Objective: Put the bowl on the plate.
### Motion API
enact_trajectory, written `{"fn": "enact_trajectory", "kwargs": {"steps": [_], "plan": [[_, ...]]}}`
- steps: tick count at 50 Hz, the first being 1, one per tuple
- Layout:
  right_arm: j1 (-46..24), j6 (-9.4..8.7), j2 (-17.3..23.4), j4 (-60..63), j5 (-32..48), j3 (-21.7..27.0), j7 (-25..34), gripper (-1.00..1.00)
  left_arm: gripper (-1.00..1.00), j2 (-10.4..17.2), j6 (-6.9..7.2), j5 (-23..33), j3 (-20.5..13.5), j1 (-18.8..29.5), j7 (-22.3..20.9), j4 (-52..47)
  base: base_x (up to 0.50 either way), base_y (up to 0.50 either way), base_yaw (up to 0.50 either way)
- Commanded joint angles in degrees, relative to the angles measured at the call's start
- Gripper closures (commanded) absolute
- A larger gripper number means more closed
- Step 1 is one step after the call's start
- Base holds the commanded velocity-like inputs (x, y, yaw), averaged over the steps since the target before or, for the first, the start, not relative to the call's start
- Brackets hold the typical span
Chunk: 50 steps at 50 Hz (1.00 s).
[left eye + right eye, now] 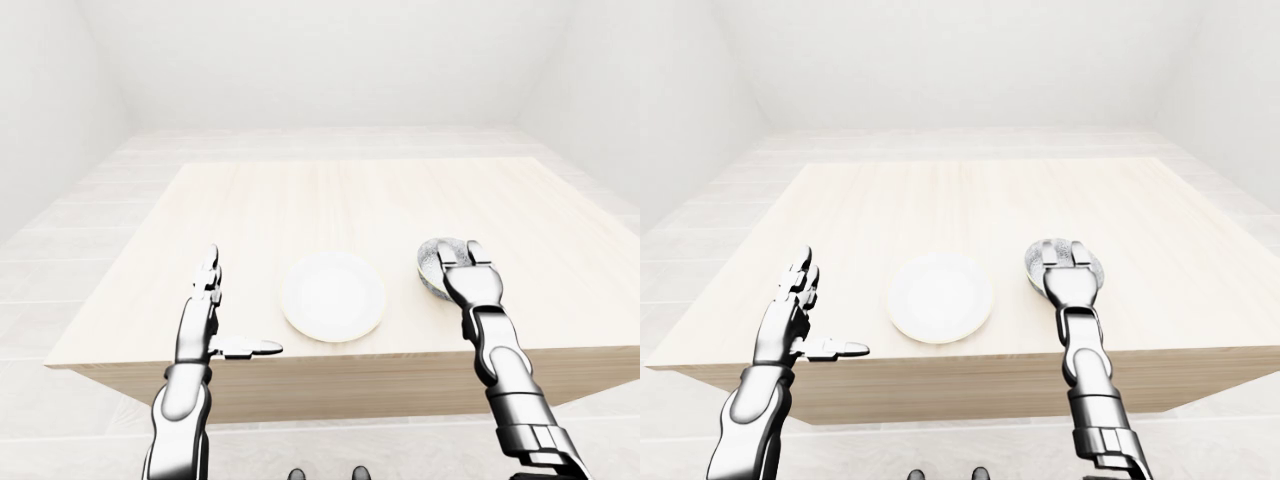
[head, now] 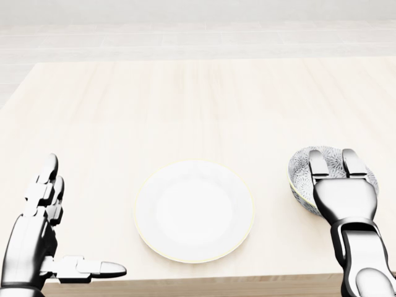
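A white plate [image 2: 194, 210] lies on the light wood table [image 2: 185, 99], near the table's bottom edge in the head view. To its right stands a small bowl [image 2: 301, 171] with a grey speckled pattern, apart from the plate. My right hand [image 2: 333, 158] lies over the bowl's near rim, its two long fingers [image 2: 317, 166] stretched into the bowl and its thumb hidden; the bowl rests on the table. At the lower left my left hand [image 2: 83, 218] hovers by the table's edge, open, with its thumb held out sideways and nothing in it.
The table's near edge [image 2: 198, 276] runs just below the plate and both hands. In the left-eye view pale tiled floor [image 1: 60, 260] and white walls surround the table. No other objects stand on the tabletop.
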<state>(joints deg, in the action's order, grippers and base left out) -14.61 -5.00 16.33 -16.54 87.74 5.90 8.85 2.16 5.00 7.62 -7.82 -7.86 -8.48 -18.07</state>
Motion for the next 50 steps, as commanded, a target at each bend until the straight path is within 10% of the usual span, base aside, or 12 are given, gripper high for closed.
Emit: {"fn": "enact_trajectory", "kwargs": {"steps": [1,50], "plan": [[-2.4,0.00,0.0,-8.2,-1.4,-1.3,-4.0,-1.00,-1.00,-0.1,0.00,0.2,0.0,-0.3,0.0,-0.3,0.00,0.00,0.00],[-3.6,0.00,1.5,-13.2,-6.3,-3.1,-8.1,-1.00,-1.00,-0.1,0.00,0.6,0.1,-0.5,0.0,-0.6,0.00,0.00,0.00]]}}
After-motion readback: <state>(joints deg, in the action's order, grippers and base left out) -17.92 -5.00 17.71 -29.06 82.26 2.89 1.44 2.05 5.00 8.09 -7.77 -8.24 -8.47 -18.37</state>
